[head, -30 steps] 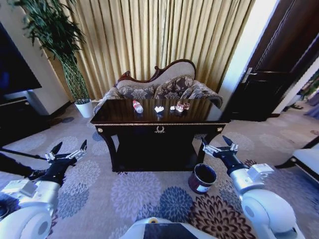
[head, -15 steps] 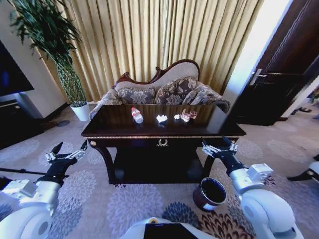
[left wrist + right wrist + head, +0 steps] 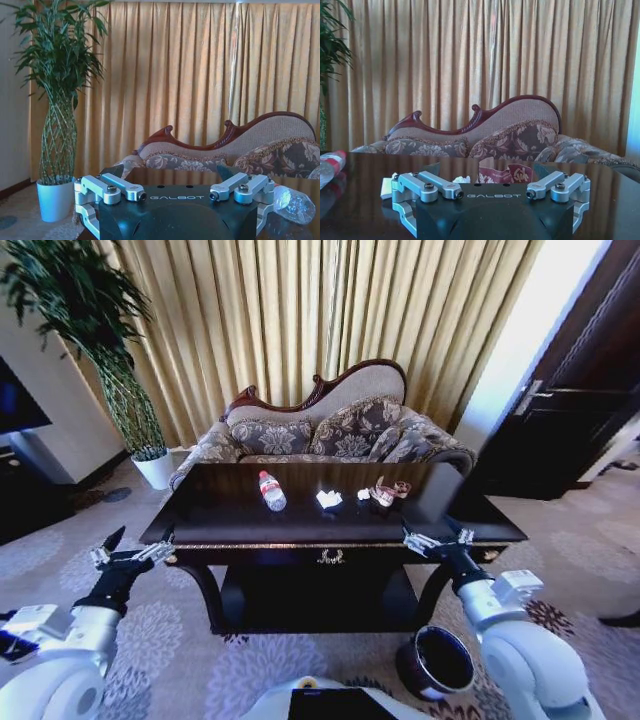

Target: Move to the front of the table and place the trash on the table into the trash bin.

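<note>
the table point(image 3: 230, 523) is dark, glossy wood with gold trim, a gold emblem at front centre and a lower shelf. on its top, a clear bottle point(image 3: 271, 490) with a red-white label lies on its side; to its right sit crumpled white paper point(image 3: 328, 499), a small white scrap point(image 3: 363, 494) and a reddish wrapper point(image 3: 388, 491). the bin point(image 3: 436, 661), dark and round, stands open on the carpet by the table's right front leg.

- Right gripper point(image 3: 489, 172): fingers spread apart, held low over the table point(image 3: 360, 210).
- Red patterned wrapper point(image 3: 506, 174) and crumpled white paper point(image 3: 462, 179) lie just beyond it.
- Sofa point(image 3: 485, 130) and curtains point(image 3: 470, 55) behind.
</note>
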